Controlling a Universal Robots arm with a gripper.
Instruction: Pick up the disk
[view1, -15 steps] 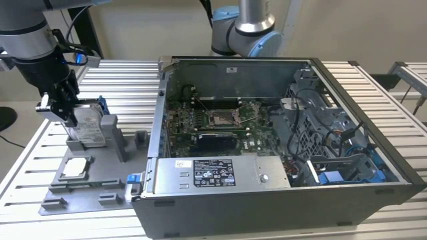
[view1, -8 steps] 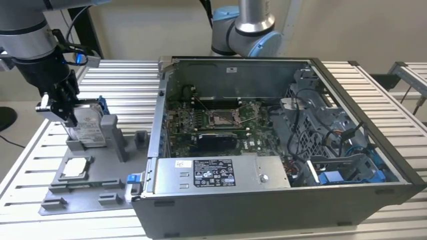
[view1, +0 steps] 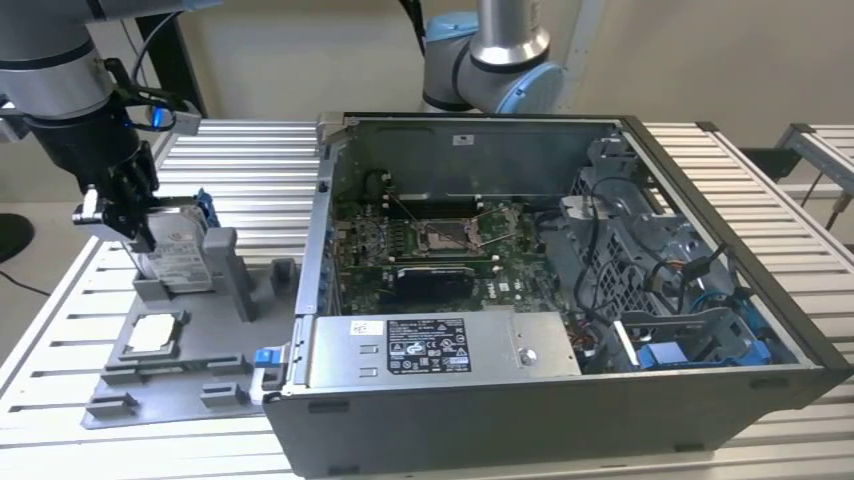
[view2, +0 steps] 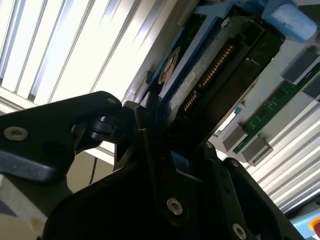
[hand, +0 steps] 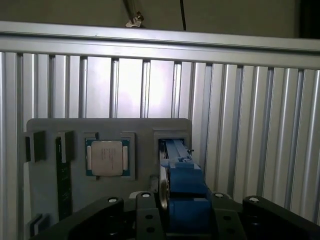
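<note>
The disk (view1: 180, 255) stands on edge in a grey holder (view1: 200, 362) at the exterior view's left, blue rail uppermost. The gripper (view1: 130, 222) reaches down over its upper part, jaws drawn in to a narrow gap and clamped on its two broad faces (whether the lower edge sits in the slot or hangs just clear of it, I cannot tell).

The second wrist view is close on the disk (view2: 220, 60), with its row of connector pins and a black finger (view2: 150, 135) pressed flat along one face. The first wrist view looks along the blue top of the disk (hand: 182, 182), caught in the gripper (hand: 182, 212). A small square chip (hand: 105, 157) lies flat in its own recess of the holder (hand: 150, 127), apart from the disk.

The exterior view adds the chip (view1: 154, 333) nearer the camera than the disk, and a grey post (view1: 222, 258) of the holder just beside the disk on the exterior view's right. An open computer case (view1: 534, 425) stands beyond the post on the slatted table (view1: 240, 160), and a second arm (view1: 497, 55) rises behind the case.
</note>
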